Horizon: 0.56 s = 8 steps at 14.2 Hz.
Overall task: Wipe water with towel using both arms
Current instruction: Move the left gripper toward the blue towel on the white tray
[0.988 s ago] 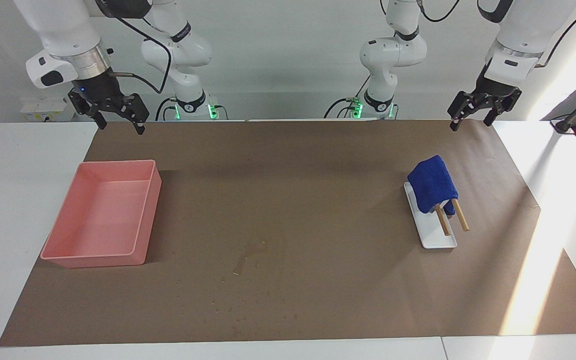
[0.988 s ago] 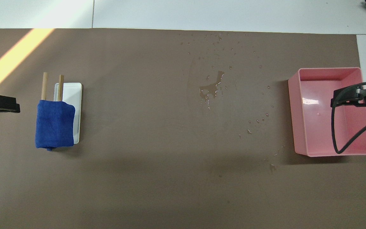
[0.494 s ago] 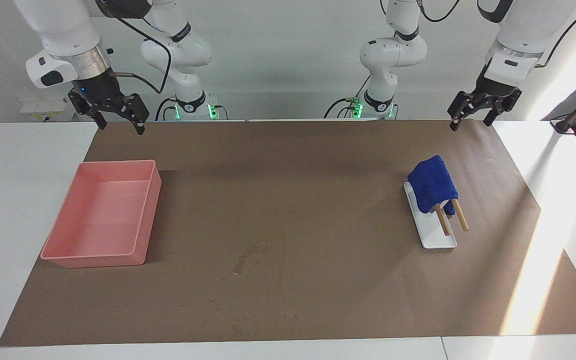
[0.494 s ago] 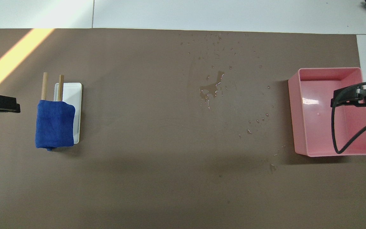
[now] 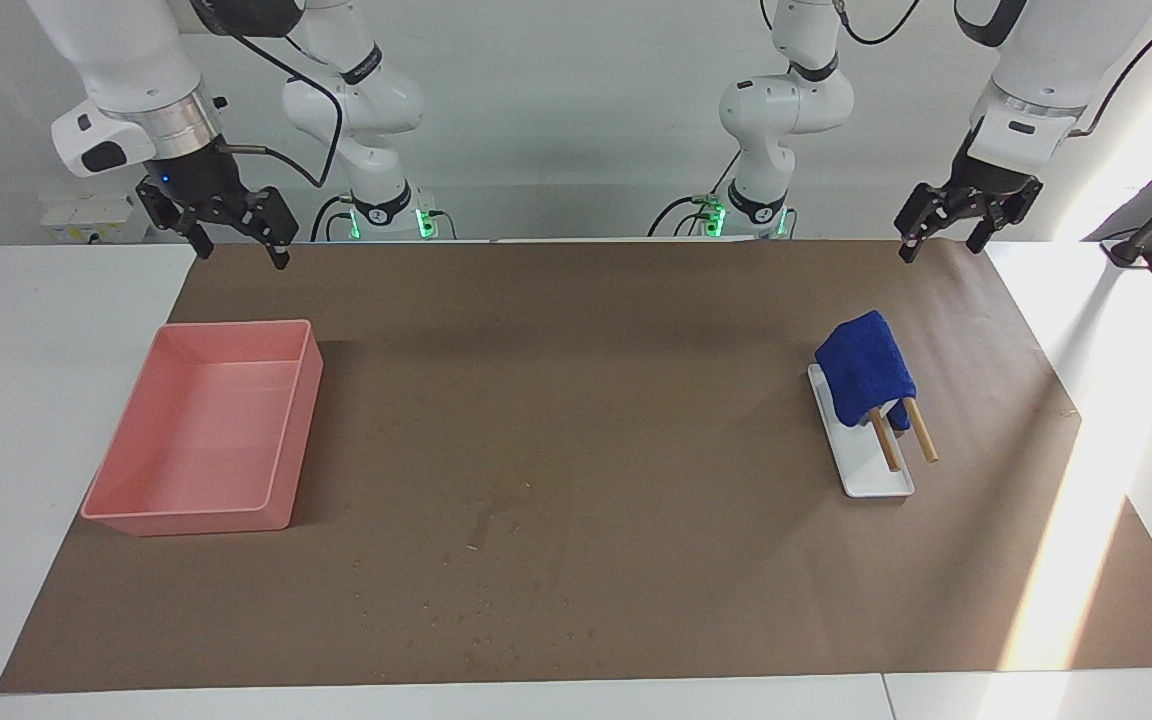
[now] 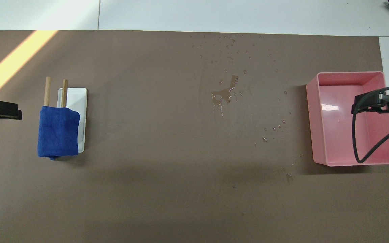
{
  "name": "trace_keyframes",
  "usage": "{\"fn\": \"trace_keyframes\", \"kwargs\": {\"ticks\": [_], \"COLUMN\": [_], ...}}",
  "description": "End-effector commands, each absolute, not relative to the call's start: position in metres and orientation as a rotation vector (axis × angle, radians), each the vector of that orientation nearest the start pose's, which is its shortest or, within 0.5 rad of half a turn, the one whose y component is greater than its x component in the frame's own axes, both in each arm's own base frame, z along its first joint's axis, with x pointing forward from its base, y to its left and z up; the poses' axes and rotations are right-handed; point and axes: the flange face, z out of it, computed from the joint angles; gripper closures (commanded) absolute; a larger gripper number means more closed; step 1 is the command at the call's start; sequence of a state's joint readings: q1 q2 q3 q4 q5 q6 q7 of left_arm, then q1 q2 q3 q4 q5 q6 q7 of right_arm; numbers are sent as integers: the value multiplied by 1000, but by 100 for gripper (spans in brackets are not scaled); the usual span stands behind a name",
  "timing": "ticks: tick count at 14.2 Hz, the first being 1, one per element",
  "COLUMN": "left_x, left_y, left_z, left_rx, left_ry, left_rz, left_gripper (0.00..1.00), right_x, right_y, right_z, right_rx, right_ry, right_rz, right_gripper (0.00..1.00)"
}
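The blue towel (image 5: 864, 368) hangs over two wooden sticks on a white tray (image 5: 881, 482) toward the left arm's end of the table; it also shows in the overhead view (image 6: 58, 131). The water (image 5: 498, 512) is a glossy smear with scattered droplets mid-table, farther from the robots than the towel, and also shows in the overhead view (image 6: 226, 94). My left gripper (image 5: 940, 250) hangs open and empty, high over the brown mat near the towel. My right gripper (image 5: 243, 256) hangs open and empty, high over the pink bin at the right arm's end.
An empty pink bin (image 5: 298, 465) stands toward the right arm's end of the brown mat (image 5: 636, 330); it also shows in the overhead view (image 6: 311, 118). Droplets are strewn between the smear and the bin. White table borders the mat.
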<state>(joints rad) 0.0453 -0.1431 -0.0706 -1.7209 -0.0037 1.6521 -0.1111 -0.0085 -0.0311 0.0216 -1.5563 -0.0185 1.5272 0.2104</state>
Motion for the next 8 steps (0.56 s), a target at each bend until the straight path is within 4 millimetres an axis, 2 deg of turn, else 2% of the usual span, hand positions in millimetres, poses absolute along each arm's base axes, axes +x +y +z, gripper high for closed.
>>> {"fn": "trace_keyframes", "kwargs": {"ticks": [1,8], "left_x": [517,517], "left_y": [-16,-23], "left_z": [638,636], "left_rx": [-3144,-3145], "left_ry": [-122,-134], "left_rz": [-122,-117], "left_gripper": [0,0], "right_x": [535,535], "right_y": [1,1], "right_z": [649,649], "right_rx": [-3149,-3149], "right_ry": [293,293], "right_rz": [2,2], "right_gripper": [0,0]}}
